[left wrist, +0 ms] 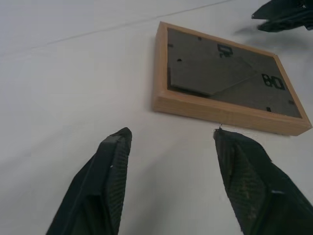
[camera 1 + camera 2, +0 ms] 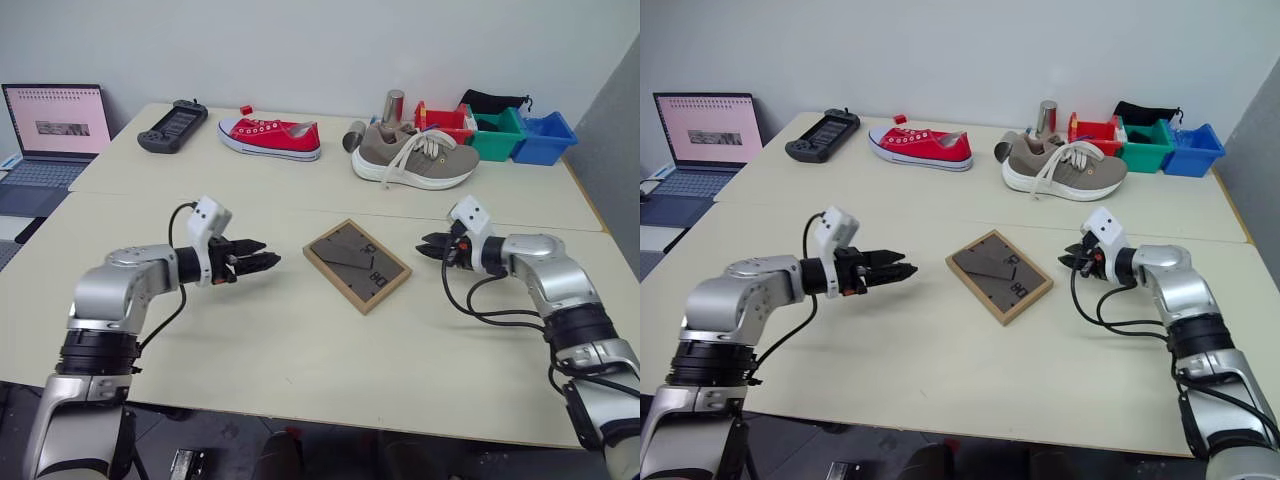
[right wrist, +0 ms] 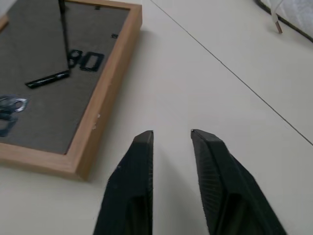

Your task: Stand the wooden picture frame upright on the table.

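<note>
The wooden picture frame [image 2: 357, 264] lies flat on the table [image 2: 300, 340] at the centre, its dark back panel with the folded prop leg facing up. My left gripper [image 2: 262, 260] hovers a short way to the frame's left, pointing at it, open with nothing between its fingers; in the left wrist view the frame [image 1: 220, 73] lies just beyond the fingertips [image 1: 120, 139]. To the frame's right my right gripper [image 2: 432, 247] points at its far corner. Its fingers stand only a narrow gap apart and hold nothing, with the frame's [image 3: 49, 98] edge beside them.
Along the table's far side lie a black game controller [image 2: 172, 125], a red sneaker [image 2: 270, 137], a grey-brown sneaker [image 2: 415, 158], a metal cylinder [image 2: 393, 105] and red, green and blue bins [image 2: 500, 135]. A laptop [image 2: 55, 130] stands off the table's left.
</note>
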Available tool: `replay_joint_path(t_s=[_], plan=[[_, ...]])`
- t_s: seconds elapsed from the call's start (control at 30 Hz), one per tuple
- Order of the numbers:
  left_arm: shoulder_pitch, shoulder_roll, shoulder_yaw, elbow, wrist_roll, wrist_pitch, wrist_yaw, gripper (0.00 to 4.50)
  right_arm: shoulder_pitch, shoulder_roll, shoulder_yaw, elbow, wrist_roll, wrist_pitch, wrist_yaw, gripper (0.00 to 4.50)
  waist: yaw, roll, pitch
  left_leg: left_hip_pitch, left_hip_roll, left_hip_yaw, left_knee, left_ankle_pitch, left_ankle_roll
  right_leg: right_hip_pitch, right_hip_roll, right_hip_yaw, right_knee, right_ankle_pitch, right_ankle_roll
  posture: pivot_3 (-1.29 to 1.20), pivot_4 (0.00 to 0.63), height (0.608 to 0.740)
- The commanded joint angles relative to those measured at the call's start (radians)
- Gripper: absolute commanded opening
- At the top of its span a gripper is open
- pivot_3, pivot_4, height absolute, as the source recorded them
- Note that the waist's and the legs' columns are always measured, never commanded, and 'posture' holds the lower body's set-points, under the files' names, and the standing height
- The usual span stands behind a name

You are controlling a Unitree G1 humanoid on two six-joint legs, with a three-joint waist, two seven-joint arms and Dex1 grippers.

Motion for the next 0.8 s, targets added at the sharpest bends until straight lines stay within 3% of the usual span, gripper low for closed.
replay_joint_path(t_s=[0.03, 0.23, 0.3, 0.5, 0.8], plan=[[-0.001, -0.028, -0.017, -0.04, 0.021, -0.039, 0.029, 1.84, -0.044, 0.027, 0.003, 0.049, -0.033, -0.066, -0.001, 0.12, 0.001, 0.0, 0.0, 0.0, 0.0, 0.0, 0.0, 0.0, 0.0, 0.0, 0.0, 0.0, 0.0, 0.0, 0.0, 0.0, 0.15, 0.74], [-0.03, -0.097, -0.051, 0.038, 0.07, -0.113, 0.061, 0.33, -0.034, 0.055, 0.018, 0.05, -0.054, -0.086, 0.032, 0.0, 0.001, 0.0, 0.0, 0.0, 0.0, 0.0, 0.0, 0.0, 0.0, 0.0, 0.0, 0.0, 0.0, 0.0, 0.0, 0.0, 0.15, 0.74], [-0.047, -0.121, -0.06, 0.078, 0.086, -0.141, 0.065, 0.04, -0.021, 0.053, 0.024, 0.038, -0.06, -0.09, 0.045, 0.0, 0.001, 0.0, 0.0, 0.0, 0.0, 0.0, 0.0, 0.0, 0.0, 0.0, 0.0, 0.0, 0.0, 0.0, 0.0, 0.0, 0.15, 0.74], [-0.1, -0.175, -0.105, 0.196, 0.141, -0.206, 0.057, 0.04, 0.038, 0.045, 0.041, -0.065, -0.055, -0.058, 0.106, 0.0, 0.0, 0.0, 0.0, 0.0, -0.001, -0.001, 0.0, 0.0, 0.0, 0.0, 0.0, 0.0, 0.001, 0.0, 0.0, 0.0, 0.15, 0.74], [-0.225, -0.261, -0.136, 0.43, 0.218, -0.324, 0.047, 0.04, 0.144, 0.03, 0.069, -0.373, 0.004, 0.118, 0.193, 0.0, -0.001, 0.0, 0.0, 0.0, -0.001, -0.001, 0.0, 0.0, 0.0, 0.0, 0.0, -0.001, 0.001, 0.0, 0.0, 0.0, 0.15, 0.74]])
